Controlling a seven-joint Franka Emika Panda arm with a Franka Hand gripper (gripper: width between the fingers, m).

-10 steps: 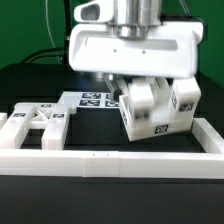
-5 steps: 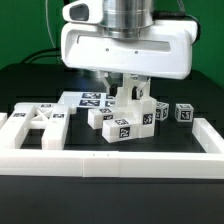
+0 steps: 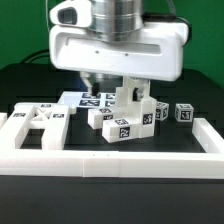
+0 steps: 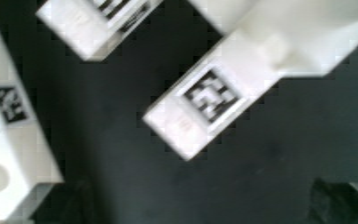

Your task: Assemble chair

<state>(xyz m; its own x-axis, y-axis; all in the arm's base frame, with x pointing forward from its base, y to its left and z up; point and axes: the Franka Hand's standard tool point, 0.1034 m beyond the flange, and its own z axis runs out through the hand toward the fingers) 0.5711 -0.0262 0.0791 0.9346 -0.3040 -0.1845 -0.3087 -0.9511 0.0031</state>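
Low white border wall [image 3: 120, 160] in front, marker board [image 3: 74, 97] behind, black table [image 3: 35, 85], green backdrop [image 3: 20, 25].

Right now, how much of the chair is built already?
Done: a few white chair parts look joined into one clump in the middle. In hand: nothing; the pincer hangs open just above the clump. Left: the frame-shaped part on the exterior view's left and the two small blocks on its right lie loose, apart from the clump.
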